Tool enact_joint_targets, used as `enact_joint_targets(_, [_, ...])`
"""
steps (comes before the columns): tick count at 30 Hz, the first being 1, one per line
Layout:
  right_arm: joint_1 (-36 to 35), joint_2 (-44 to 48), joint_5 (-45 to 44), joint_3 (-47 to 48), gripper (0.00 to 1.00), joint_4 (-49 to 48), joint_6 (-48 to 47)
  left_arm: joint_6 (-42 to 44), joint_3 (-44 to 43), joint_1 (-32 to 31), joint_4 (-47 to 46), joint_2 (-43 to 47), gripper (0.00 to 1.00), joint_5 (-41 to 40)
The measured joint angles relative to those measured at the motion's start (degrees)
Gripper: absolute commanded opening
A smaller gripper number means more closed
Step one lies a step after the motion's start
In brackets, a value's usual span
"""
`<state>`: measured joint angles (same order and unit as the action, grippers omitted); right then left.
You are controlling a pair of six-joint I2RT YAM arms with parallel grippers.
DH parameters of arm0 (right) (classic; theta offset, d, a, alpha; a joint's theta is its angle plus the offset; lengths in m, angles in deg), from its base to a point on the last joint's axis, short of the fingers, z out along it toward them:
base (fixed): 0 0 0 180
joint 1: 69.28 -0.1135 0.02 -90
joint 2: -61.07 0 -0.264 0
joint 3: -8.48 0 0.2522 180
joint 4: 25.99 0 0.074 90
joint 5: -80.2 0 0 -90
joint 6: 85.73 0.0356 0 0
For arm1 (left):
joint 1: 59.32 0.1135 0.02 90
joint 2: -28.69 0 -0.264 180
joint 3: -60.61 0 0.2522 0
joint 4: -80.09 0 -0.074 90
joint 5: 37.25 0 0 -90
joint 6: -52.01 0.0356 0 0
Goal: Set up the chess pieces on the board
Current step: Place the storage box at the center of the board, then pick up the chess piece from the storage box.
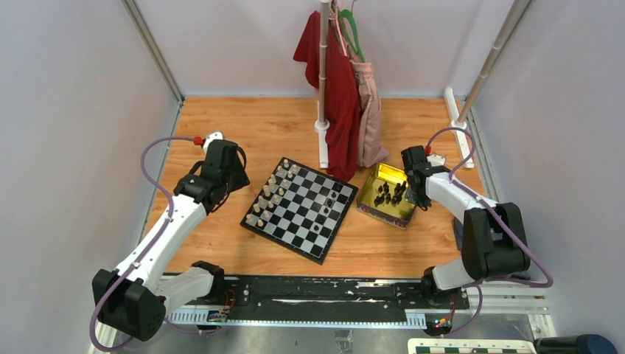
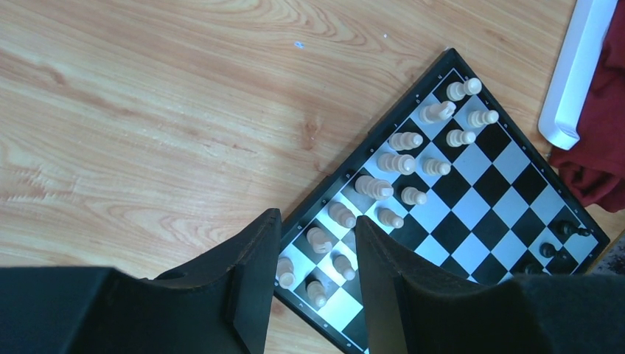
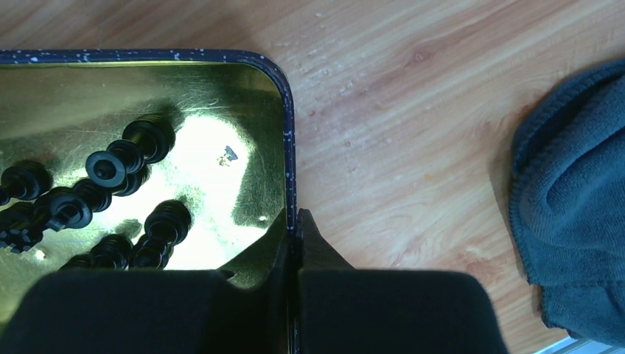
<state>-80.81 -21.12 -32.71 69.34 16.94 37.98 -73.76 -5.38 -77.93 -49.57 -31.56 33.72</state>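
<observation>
The board (image 1: 298, 209) lies flat near the middle of the wooden tabletop (image 1: 221, 125), turned askew so that its corners, not its sides, point toward the tabletop's far and near edges. Cream white pieces (image 1: 271, 193) stand upright in two ranks along the side of the board that faces the tabletop's left edge. Most of the black chess pieces (image 1: 388, 193) sit in a gold tin tray (image 1: 366, 209) just beside the board, toward the tabletop's right edge. In the right wrist view they (image 3: 110, 169) look slanted, but they stand upright on the tray's floor. A few more black ones (two show plainly in the left wrist view) stand on the side of the board nearest the tray. The left gripper (image 1: 234, 173) hangs over bare tabletop to the left of the board, short of the white ranks, its jaws released and parted with nothing between them. The right gripper (image 1: 419, 198) is at the tray's right wall, jaws clenched tight together right on the line of the rim (image 3: 289, 147); whether they pinch that thin wall I cannot tell. A grey-blue cloth (image 3: 575, 206) lies on the tabletop beyond the tray, and red and pink garments (image 1: 346, 110) hang at the far edge
</observation>
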Motion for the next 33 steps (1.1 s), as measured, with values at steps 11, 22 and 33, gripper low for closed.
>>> enact_joint_targets(11, [1.4, -5.2, 0.5, 2.6, 0.37, -2.6, -2.3, -0.5, 1.8, 0.0, -1.0, -0.6, 0.47, 0.2])
enact_joint_targets(22, [1.6, -4.5, 0.3, 4.4, 0.42, 0.0, -3.5, -0.6, 2.5, 0.0, -1.8, -0.6, 0.47, 0.6])
enact_joint_targets(33, [1.6, 0.7, 1.4, 13.6, 0.34, 4.5, -4.7, -0.7, 2.5, 0.0, -2.5, 0.0, 0.46, 1.1])
